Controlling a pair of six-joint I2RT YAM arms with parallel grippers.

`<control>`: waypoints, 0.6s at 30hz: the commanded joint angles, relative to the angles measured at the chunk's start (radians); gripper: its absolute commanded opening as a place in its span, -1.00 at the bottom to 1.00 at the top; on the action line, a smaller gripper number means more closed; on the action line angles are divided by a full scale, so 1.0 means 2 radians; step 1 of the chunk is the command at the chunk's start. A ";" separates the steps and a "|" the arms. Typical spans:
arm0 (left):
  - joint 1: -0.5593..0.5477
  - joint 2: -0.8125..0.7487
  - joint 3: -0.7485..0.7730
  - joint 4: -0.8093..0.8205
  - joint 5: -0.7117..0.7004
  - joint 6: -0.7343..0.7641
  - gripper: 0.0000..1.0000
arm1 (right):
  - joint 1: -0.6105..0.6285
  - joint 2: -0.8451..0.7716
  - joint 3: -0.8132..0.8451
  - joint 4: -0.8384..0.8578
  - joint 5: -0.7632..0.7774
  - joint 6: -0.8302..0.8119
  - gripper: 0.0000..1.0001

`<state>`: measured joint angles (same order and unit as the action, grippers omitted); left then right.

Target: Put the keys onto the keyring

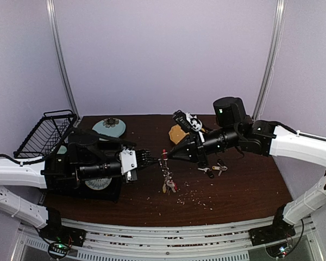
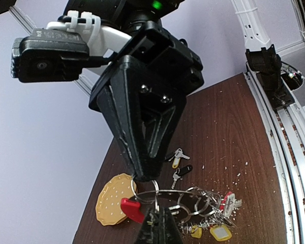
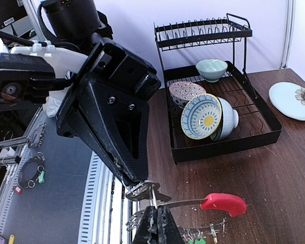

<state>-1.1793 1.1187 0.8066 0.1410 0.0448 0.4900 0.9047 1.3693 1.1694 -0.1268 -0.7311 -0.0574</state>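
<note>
The keyring (image 1: 165,173) hangs between my two grippers above the table's middle, its tags dangling down. In the left wrist view its silver loop (image 2: 203,195) carries a red section (image 2: 131,208) and yellow tags (image 2: 221,233). My left gripper (image 2: 155,223) is shut on the loop's wire next to the red section. My right gripper (image 3: 155,223) is shut on a small split ring of a key (image 3: 148,189), pressed against the loop at the left fingertips. The right gripper's tip (image 2: 142,175) meets the left gripper there. Loose keys (image 2: 179,163) lie on the table behind; they also show in the top view (image 1: 214,169).
A yellow dotted plate (image 2: 112,201) lies behind the grippers. A black dish rack (image 3: 221,145) with bowls stands at the left, and a pale floral plate (image 3: 292,99) lies behind it. Crumbs are scattered on the brown table (image 1: 233,190).
</note>
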 commanded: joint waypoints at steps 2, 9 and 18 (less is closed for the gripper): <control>0.000 -0.001 -0.006 0.025 -0.001 0.005 -1.00 | -0.002 -0.017 0.002 -0.003 -0.009 -0.012 -1.00; 0.001 -0.011 -0.008 0.037 -0.009 -0.005 -1.00 | -0.001 -0.028 0.003 -0.035 -0.027 -0.030 -1.00; 0.001 -0.008 -0.007 0.034 -0.003 -0.004 -1.00 | 0.002 -0.017 -0.006 0.008 -0.058 -0.010 -1.00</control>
<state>-1.1790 1.1168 0.7963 0.1570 0.0368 0.4889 0.9066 1.3457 1.1679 -0.1879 -0.8024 -0.0998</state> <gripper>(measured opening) 0.005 0.005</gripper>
